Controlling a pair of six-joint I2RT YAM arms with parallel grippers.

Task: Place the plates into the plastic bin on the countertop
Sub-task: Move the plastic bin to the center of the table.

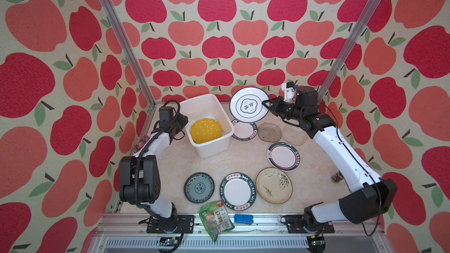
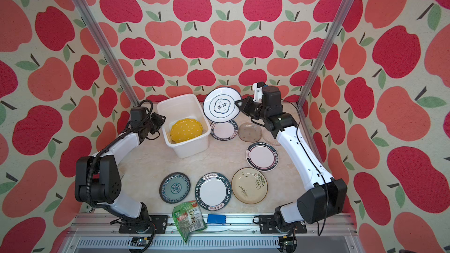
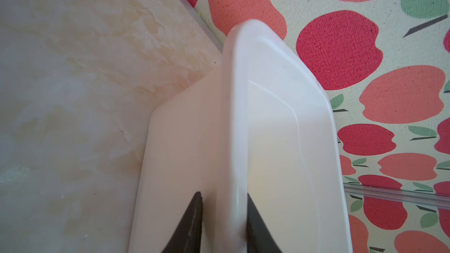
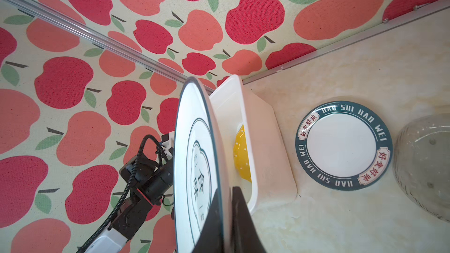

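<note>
White plate (image 1: 246, 108) hung rim-pinched in the right tool (image 1: 265, 103). Left tool (image 3: 224, 198) straddled the plastic bin (image 1: 211, 148) wall, grip unclear; a loose bin could shift, or the plate slip.

Cream fabric walls (image 1: 219, 32) printed with red and coral apples enclose three sides; two silver aluminium posts (image 1: 121, 37) rise at the far corners.

The plastic bin (image 1: 209, 149) is translucent white; the scalloped plate (image 1: 206, 131) inside is yellow with white dots. The ringed plate (image 1: 248, 108) is white, its rings and characters dark green. 3 white plates (image 1: 237, 192) have dark green lettered rims. Others: blue-green patterned plate (image 1: 199, 187), cream plate (image 1: 274, 185) with green plant sketch, smoky glass plate (image 1: 269, 131), clear glass plate (image 1: 294, 135). The countertop (image 1: 214, 166) is beige marble.
</note>
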